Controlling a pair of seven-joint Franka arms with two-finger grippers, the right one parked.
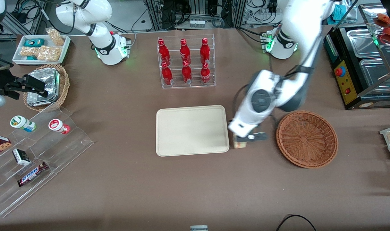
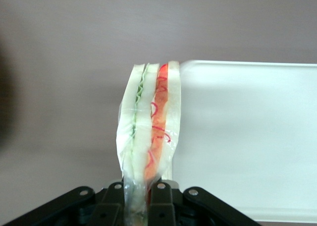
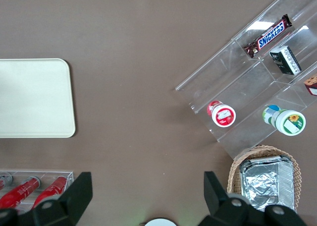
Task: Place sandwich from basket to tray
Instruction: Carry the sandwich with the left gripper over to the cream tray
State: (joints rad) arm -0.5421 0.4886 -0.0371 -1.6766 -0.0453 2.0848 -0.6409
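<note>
Front view, gripper (image 1: 246,138): above the worktop between tray and basket, just off the tray's edge on the working arm's side, near that edge's corner closest to the camera.
Left wrist view, gripper (image 2: 134,198): fingers (image 2: 113,198) pressed together on the sandwich's lower end, clamped on the wrapper.
Sandwich (image 2: 148,132): held upright in the grip, clear-wrapped; green layer on one side, red-orange layer on the other, pale bread between and outside.
Sandwich, front view (image 1: 240,144): mostly hidden under the wrist, only a small pale piece showing beside the tray's rim; off the tray, out of the basket.
Tray (image 1: 191,130): cream-beige, flat, near the worktop's middle; bare surface, rounded corners.
Tray, left wrist view (image 2: 247,137): pale surface just beside the hanging sandwich, rim edge close to the wrapper.
Basket (image 1: 307,139): reddish-brown wicker, toward the working arm's end of the worktop, beside the gripper; bare weave inside.
Bottle rack (image 1: 186,61): clear, six red bottles, farther from the camera than the tray.
</note>
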